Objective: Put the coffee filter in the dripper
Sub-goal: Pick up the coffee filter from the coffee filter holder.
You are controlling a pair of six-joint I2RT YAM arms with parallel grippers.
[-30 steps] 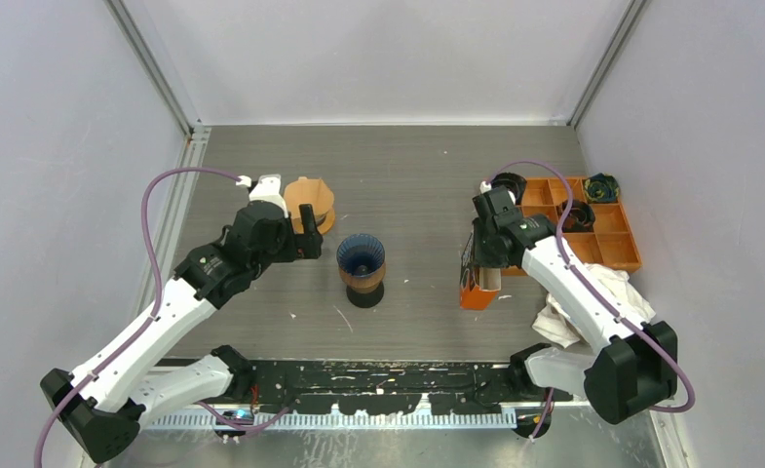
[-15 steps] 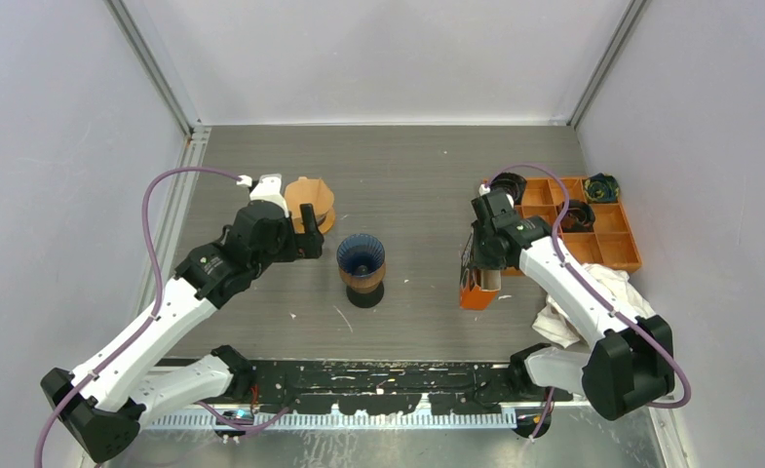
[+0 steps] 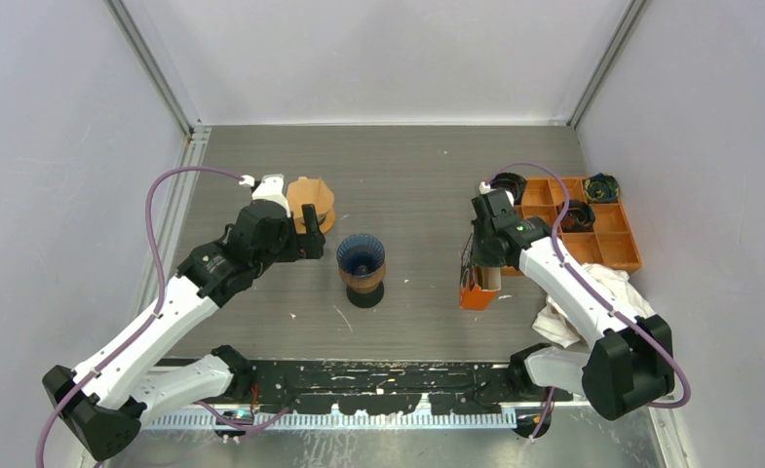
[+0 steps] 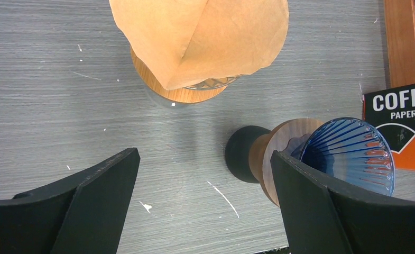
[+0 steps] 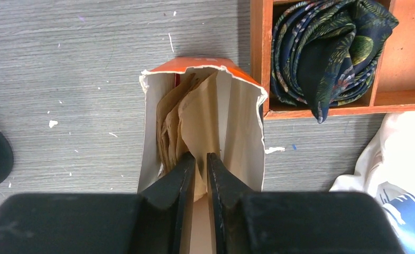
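The blue ribbed glass dripper (image 3: 361,255) (image 4: 348,153) stands on its wooden collar and black base mid-table, with nothing inside. An orange filter box (image 3: 476,292) (image 5: 242,121) stands to its right, holding several brown coffee filters (image 5: 189,116). My right gripper (image 3: 482,268) (image 5: 200,156) reaches down into the box, its jaws a narrow gap apart, one on each side of a filter's edge. My left gripper (image 3: 312,234) (image 4: 204,159) hangs wide open over bare table, left of the blue dripper. A second dripper (image 3: 310,203) (image 4: 200,42) behind it carries a brown filter.
An orange compartment tray (image 3: 617,249) with dark rolled cloths (image 5: 326,47) sits at the right, touching the box. A white cloth (image 3: 592,292) (image 5: 395,159) lies in front of the tray. A black rail (image 3: 378,375) runs along the near edge.
The right gripper's jaws have drawn closer together around the filter inside the box. The left arm has barely moved.
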